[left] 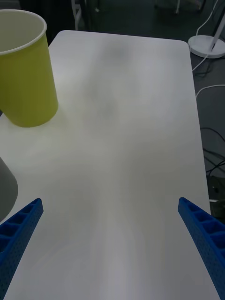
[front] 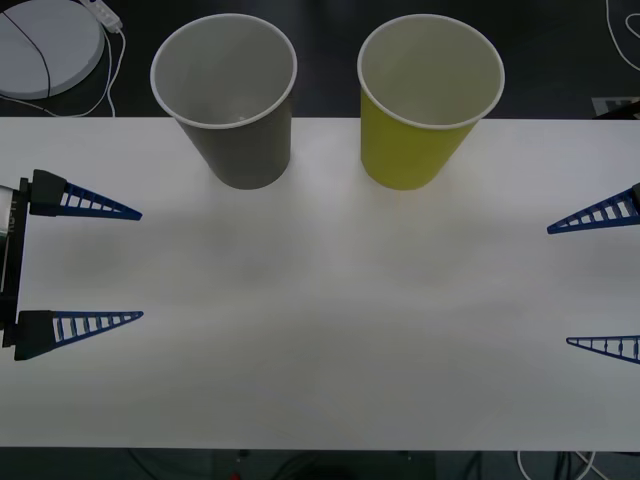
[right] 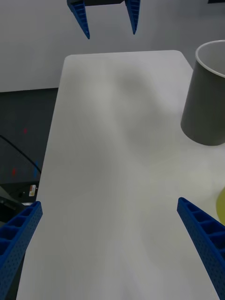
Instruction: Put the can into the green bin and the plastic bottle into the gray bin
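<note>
Both end effectors, left (front: 140, 264) and right (front: 557, 286), hover spread and empty. Between them, farther out, stand the gray bin (front: 235, 120) and green bin (front: 420, 125). No can or bottle lies on the bench (front: 330, 330); whether they are binned, I cannot tell.

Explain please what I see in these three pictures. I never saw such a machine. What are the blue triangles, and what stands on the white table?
The blue ribbed triangles are the fingers of a two-armed robot. The front view looks down from above the arms: the left hand waits at the left edge of the white table and the right hand at the right edge. Both are open and hold nothing. The other two pictures come from cameras on the wrists, so each shows its own two fingers at the bottom corners; the right wrist view also shows the left hand across the table. At the far side stand two large paper-cup-shaped bins, apart from each other: the gray bin and the green bin.
</note>
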Robot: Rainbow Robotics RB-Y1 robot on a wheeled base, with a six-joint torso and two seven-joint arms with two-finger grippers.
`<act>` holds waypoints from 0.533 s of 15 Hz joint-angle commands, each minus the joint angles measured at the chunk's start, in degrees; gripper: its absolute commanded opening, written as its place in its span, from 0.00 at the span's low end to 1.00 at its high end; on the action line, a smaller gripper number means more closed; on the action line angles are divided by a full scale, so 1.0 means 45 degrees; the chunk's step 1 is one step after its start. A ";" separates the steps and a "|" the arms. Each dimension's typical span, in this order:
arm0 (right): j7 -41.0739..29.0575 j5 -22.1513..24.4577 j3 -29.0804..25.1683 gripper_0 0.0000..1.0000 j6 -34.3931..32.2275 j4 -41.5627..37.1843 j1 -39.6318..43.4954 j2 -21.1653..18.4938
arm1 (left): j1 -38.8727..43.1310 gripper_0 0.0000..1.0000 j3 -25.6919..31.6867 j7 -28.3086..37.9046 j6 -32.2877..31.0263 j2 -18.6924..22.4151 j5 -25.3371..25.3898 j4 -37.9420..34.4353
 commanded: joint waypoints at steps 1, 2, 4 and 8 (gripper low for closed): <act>0.0000 0.0000 0.0000 1.00 0.0000 0.0000 0.0000 0.0000 | 0.0807 1.00 0.0855 0.0426 -0.0028 -0.0370 -0.0452 -0.0729; 0.0000 0.0000 0.0000 1.00 0.0000 0.0000 0.0000 0.0000 | 0.0983 1.00 0.0972 0.0465 -0.0009 -0.0409 -0.0433 -0.0866; 0.0000 0.0000 0.0000 1.00 0.0000 0.0000 0.0000 0.0000 | 0.1393 1.00 0.1285 0.0484 -0.0009 -0.0487 -0.0433 -0.1120; 0.0000 0.0000 0.0000 1.00 0.0000 0.0000 0.0000 0.0000 | 0.1823 1.00 0.1636 0.0524 -0.0028 -0.0624 -0.0433 -0.1374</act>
